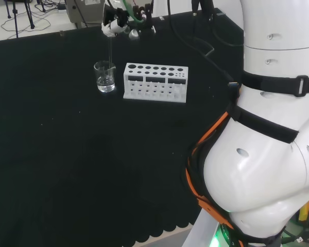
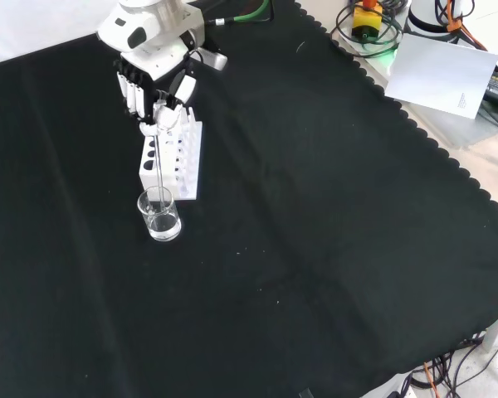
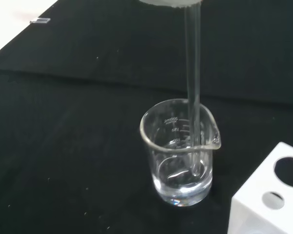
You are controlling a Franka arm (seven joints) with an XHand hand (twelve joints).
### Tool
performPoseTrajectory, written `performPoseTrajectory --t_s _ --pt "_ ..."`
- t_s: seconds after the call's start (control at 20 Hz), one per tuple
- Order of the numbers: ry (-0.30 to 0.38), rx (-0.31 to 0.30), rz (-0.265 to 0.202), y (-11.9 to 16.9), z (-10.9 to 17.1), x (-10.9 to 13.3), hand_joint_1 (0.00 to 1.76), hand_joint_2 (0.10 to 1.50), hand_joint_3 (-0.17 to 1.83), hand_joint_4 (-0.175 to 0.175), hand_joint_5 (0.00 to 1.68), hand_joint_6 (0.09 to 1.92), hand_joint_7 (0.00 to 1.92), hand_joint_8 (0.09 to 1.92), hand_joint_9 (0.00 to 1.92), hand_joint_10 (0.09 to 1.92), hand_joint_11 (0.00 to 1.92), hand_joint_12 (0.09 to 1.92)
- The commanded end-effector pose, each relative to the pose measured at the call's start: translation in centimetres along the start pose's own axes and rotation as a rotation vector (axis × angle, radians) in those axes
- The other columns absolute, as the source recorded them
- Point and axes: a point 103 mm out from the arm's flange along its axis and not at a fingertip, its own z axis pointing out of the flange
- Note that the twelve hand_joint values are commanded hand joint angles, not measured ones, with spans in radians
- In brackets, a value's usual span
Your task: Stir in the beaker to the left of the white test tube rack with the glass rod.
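Head view looks over the arm; front view faces it; both share the beaker.

clear beaker, glass rod upright inside

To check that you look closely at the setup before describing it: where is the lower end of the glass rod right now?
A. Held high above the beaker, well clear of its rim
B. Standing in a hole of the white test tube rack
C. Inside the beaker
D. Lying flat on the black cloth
C: in the wrist view the glass rod passes the rim of the beaker and its tip sits near the bottom.
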Motion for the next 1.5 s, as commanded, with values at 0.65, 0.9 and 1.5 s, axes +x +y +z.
performPoseTrajectory --t_s 0.65,0.9,1.5 --pt "0.013 0.006 -0.084 4.0 1.3 3.9 1.31 1.10 -0.17 -0.175 1.38 0.09 1.18 1.02 1.75 0.74 1.38 1.00" --pt "0.009 0.010 -0.051 4.8 1.2 1.8 1.31 1.10 -0.17 -0.175 1.38 0.09 1.18 1.03 1.75 0.74 1.38 1.00" --pt "-0.003 0.007 0.049 1.4 -0.9 -1.7 1.31 1.10 -0.17 -0.175 1.38 0.09 1.18 1.03 1.75 0.74 1.38 1.00"
